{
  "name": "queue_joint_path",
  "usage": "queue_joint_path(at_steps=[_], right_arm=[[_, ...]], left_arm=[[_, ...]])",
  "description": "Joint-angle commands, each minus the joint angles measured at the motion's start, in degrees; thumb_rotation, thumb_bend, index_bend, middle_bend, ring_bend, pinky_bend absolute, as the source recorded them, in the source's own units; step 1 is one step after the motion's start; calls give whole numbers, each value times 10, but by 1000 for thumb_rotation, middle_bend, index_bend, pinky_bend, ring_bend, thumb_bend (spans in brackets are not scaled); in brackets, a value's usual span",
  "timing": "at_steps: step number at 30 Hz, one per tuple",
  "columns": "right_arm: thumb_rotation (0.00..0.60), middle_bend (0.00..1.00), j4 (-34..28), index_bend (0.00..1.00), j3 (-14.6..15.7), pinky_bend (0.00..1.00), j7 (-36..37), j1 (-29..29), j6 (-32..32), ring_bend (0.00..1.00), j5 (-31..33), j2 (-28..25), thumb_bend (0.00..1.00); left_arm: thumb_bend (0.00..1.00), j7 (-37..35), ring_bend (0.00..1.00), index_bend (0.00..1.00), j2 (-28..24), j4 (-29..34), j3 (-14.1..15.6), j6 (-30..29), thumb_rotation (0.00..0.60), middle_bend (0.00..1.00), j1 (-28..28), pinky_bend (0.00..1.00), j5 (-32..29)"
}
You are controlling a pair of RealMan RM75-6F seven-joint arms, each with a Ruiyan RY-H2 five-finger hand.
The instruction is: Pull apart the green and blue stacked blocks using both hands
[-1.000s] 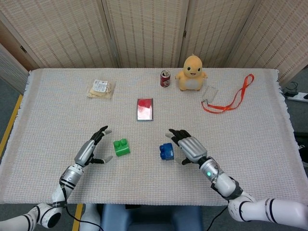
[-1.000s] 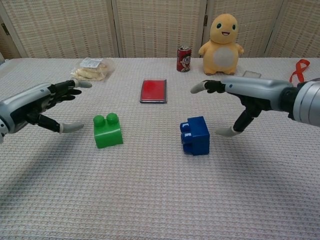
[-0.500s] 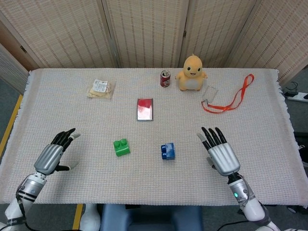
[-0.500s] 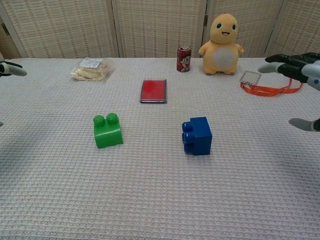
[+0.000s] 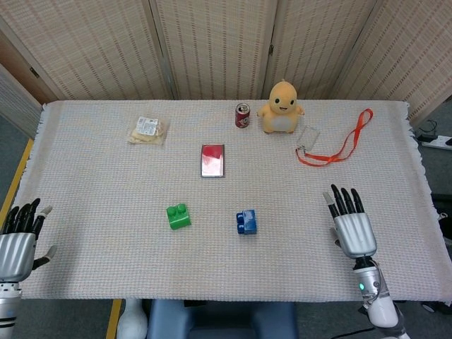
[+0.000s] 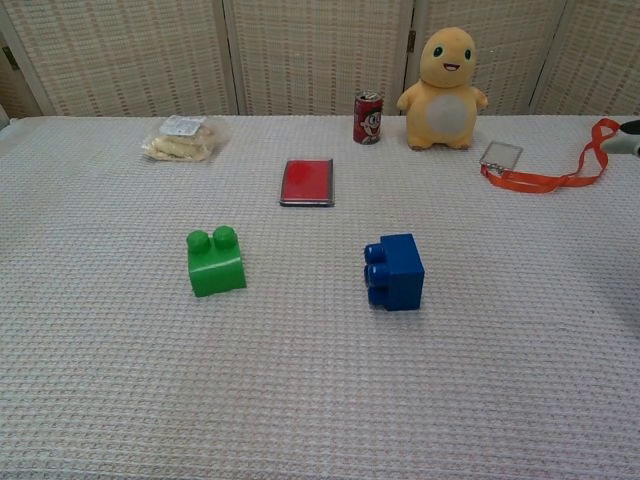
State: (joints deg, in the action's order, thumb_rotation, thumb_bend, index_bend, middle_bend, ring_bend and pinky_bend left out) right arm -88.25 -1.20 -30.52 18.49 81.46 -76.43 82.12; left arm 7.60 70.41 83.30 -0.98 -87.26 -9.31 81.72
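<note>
The green block [image 5: 179, 216] [image 6: 216, 262] stands alone on the cloth, studs up. The blue block [image 5: 246, 222] [image 6: 394, 271] lies on its side to the right of it, a clear gap between the two. My left hand [image 5: 17, 239] is at the table's near left edge, fingers spread, holding nothing. My right hand [image 5: 351, 226] is over the near right part of the table, fingers spread and empty. Both hands are far from the blocks. In the chest view only a fingertip [image 6: 630, 127] shows at the right edge.
A red card case [image 5: 212, 159] lies behind the blocks. Further back are a snack packet [image 5: 148, 130], a soda can [image 5: 242, 115], a yellow plush toy [image 5: 281, 106] and an orange lanyard with a badge [image 5: 332, 147]. A folding screen stands behind the table.
Both hands have moved away from the blocks and drawn back outward, left hand to the left edge, right hand to the near right. The blocks stay where they were.
</note>
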Motion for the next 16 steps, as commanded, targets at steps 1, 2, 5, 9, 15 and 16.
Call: queue_joint_path(at_steps=[1, 2, 5, 9, 15, 16], right_arm=[[600, 0, 13, 0, -6, 0, 1, 7, -26, 0, 3, 14, 362], [600, 0, 13, 0, -6, 0, 1, 7, -26, 0, -1, 15, 362], [600, 0, 14, 0, -7, 0, 6, 2, -21, 0, -6, 18, 362], [600, 0, 13, 0, -2, 0, 6, -11, -11, 0, -12, 13, 362], [600, 0, 7, 0, 0, 0, 19, -17, -9, 0, -28, 6, 362], [600, 0, 6, 0, 0, 0, 21, -18, -10, 0, -31, 6, 362]], left_arm=[[288, -6, 0, 160, -7, 5, -6, 3, 600, 47, 7, 0, -3], [288, -7, 0, 160, -7, 5, -6, 5, 600, 47, 7, 0, -3], [288, -10, 0, 160, -10, 7, -7, 14, 600, 47, 7, 0, -4], [288, -25, 0, 160, -14, 12, -7, 13, 600, 47, 8, 0, 6], [288, -33, 0, 160, -15, 10, -7, 12, 600, 48, 10, 0, 18], [288, -32, 0, 160, -15, 10, -6, 12, 600, 48, 10, 0, 20]])
